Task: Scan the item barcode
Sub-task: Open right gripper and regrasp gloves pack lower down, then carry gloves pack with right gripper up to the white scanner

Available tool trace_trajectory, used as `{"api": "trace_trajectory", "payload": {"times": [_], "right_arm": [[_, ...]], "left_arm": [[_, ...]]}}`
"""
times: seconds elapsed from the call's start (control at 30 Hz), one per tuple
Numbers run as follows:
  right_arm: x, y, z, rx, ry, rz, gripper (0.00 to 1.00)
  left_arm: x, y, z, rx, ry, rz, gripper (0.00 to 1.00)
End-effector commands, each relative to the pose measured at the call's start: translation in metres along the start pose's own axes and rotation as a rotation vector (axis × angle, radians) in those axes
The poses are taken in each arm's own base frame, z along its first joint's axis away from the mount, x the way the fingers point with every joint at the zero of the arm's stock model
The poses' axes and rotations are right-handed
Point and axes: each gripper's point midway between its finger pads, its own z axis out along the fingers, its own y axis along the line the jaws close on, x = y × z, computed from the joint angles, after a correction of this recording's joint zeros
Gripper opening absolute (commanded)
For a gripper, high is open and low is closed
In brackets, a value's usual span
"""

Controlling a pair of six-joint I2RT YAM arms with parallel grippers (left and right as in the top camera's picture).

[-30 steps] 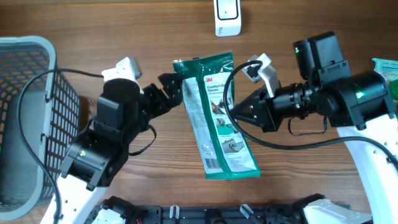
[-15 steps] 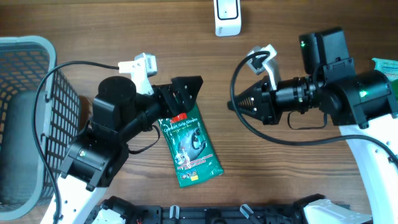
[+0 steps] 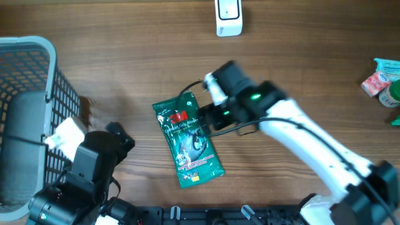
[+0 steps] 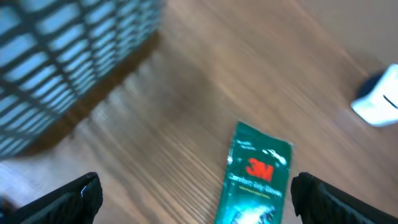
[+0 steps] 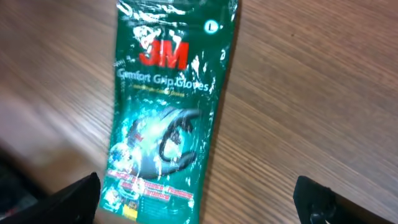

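I have two tools, and both stand wide with nothing in them. My right tool (image 5: 198, 202) hangs over the one glove packet (image 5: 168, 112), a green 3M pack lying flat and face up on the surface (image 3: 312, 50). The packet's lower end reaches in between my right fingertips (image 5: 78, 196), nearer the left one, and neither tip touches it. Its top end points away from that tool.

My left tool (image 4: 198, 196) is pulled back. The same packet lies ahead of it and a little to its right, well short of either finger. One grey basket (image 4: 62, 68) stands ahead of it to the left. One white scanner (image 4: 379, 99) sits far ahead to the right, well apart from the packet.

Away to the right of my right tool some small goods (image 3: 382, 80) lie at the frame's edge. They are cut off, so I cannot count them.
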Motion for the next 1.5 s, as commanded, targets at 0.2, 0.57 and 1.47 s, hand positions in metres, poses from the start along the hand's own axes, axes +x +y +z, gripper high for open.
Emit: {"api": "trace_trajectory", "payload": {"times": [0.2,0.57,1.47], "right_arm": [[0.059,0.059,0.098,0.224,0.156,-0.118,1.00],[0.084,0.111,0.124,0.119,0.255,-0.238,0.99],[0.001,0.030,-0.130,-0.894,-0.029,-0.312,0.05]], "left_arm": [[-0.002,0.032,-0.002,-0.134,-0.054,-0.231,1.00],[0.005,0.048,-0.005,-0.198,-0.042,-0.302,1.00],[-0.005,0.009,-0.003,-0.031,-0.029,-0.410,1.00]]}}
